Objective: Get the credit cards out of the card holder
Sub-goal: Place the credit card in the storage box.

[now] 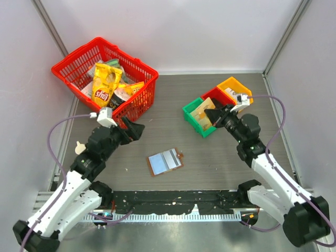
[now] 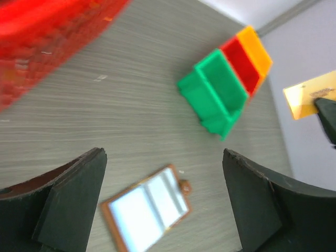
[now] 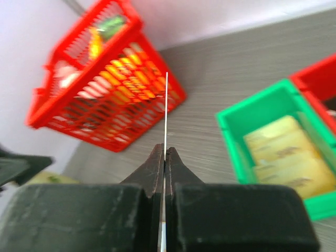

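Right pincer (image 3: 165, 151) is clamped on a thin tan credit card (image 3: 166, 105), edge-on; lower it flat onto the stacked cards (image 3: 287, 157) in the green plastic bin (image 1: 192, 121), right of centre, before releasing. Left pincer (image 2: 163, 156) hangs wide open, empty, near the brown leather card holder (image 1: 165, 161) at centre, seemingly emptied

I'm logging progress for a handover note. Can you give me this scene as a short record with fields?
card holder: lying open on the table, no card showing
left gripper: open, above the table, holding nothing
right gripper: shut on one credit card
green bin: several cards inside
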